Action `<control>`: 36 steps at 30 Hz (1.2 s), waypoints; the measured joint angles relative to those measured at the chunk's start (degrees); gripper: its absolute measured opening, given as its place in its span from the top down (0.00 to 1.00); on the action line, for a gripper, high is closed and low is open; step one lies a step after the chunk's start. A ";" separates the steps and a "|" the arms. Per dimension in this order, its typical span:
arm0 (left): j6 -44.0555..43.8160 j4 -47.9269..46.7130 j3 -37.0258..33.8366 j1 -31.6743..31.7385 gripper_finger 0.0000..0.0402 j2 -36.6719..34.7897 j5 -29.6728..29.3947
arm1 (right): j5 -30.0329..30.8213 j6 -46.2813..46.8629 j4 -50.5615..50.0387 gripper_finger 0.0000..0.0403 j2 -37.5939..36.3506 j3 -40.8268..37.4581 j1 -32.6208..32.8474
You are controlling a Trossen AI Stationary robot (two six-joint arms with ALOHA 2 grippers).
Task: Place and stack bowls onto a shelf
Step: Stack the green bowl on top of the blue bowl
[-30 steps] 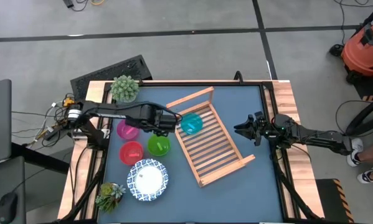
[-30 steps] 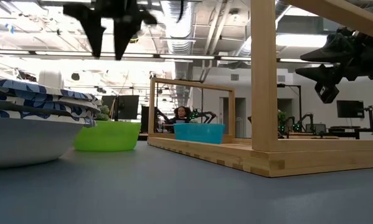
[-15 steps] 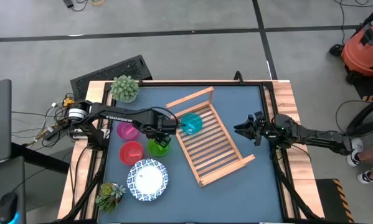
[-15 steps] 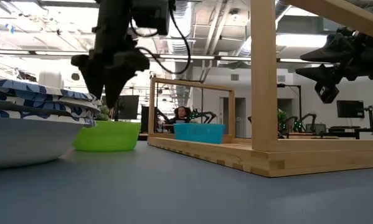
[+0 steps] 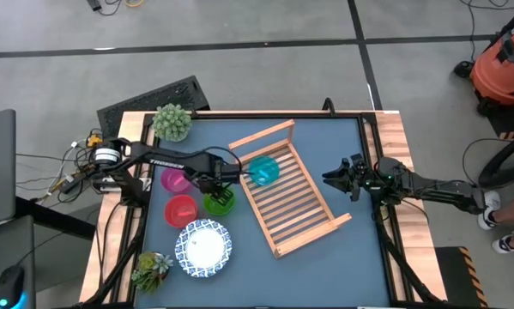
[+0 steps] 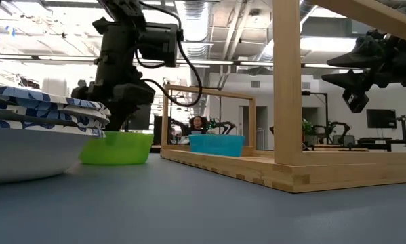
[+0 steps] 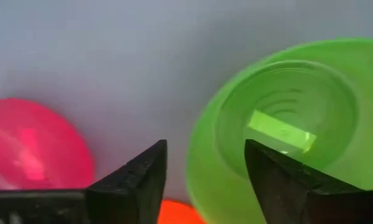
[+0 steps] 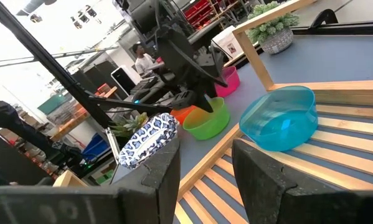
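The green bowl (image 5: 220,202) (image 6: 118,148) stands on the table left of the wooden shelf (image 5: 288,190). My left gripper (image 5: 219,190) (image 7: 205,144) is open and low over it, one finger inside the bowl and one outside its rim (image 7: 202,163). The blue bowl (image 5: 263,170) (image 8: 281,118) sits on the shelf's slats near the far end. The pink bowl (image 5: 174,180) and red bowl (image 5: 181,209) rest on the table left of the green one. The stacked white dishes (image 5: 203,249) (image 6: 26,129) lie nearer. My right gripper (image 5: 335,178) (image 8: 205,155) hovers open, right of the shelf. My left gripper comes at the green bowl from above, pointing down, with its fingers (image 7: 139,180) on either side of the rim. I cannot tell whether they touch it. The bowl stands upright on the table.
A round potted plant (image 5: 172,122) stands at the table's far left corner and a leafy one (image 5: 152,269) at the near left corner. The shelf's raised end rails (image 6: 287,88) stand tall. Bare blue table lies near and right of the shelf.
My left gripper has moved almost straight down from above the green bowl, until its fingers stand at the green bowl's rim. The bowls have stayed where they were.
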 joint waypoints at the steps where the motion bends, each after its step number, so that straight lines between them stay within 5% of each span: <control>1: -0.04 0.46 -0.36 -0.02 0.57 0.01 0.02 | 0.00 0.01 0.00 0.58 0.00 0.00 0.00; 10: 0.18 2.71 -2.53 0.12 0.97 -0.01 1.09 | -0.02 0.01 0.00 0.58 0.00 0.00 0.00; 26: -18.24 -0.81 6.09 1.60 1.00 -4.15 5.52 | -0.02 0.46 0.00 0.58 -0.02 -0.02 0.00; 36: -47.31 13.58 7.47 1.57 1.00 -11.17 -1.02 | -0.02 0.48 -0.01 0.58 -0.01 0.00 0.00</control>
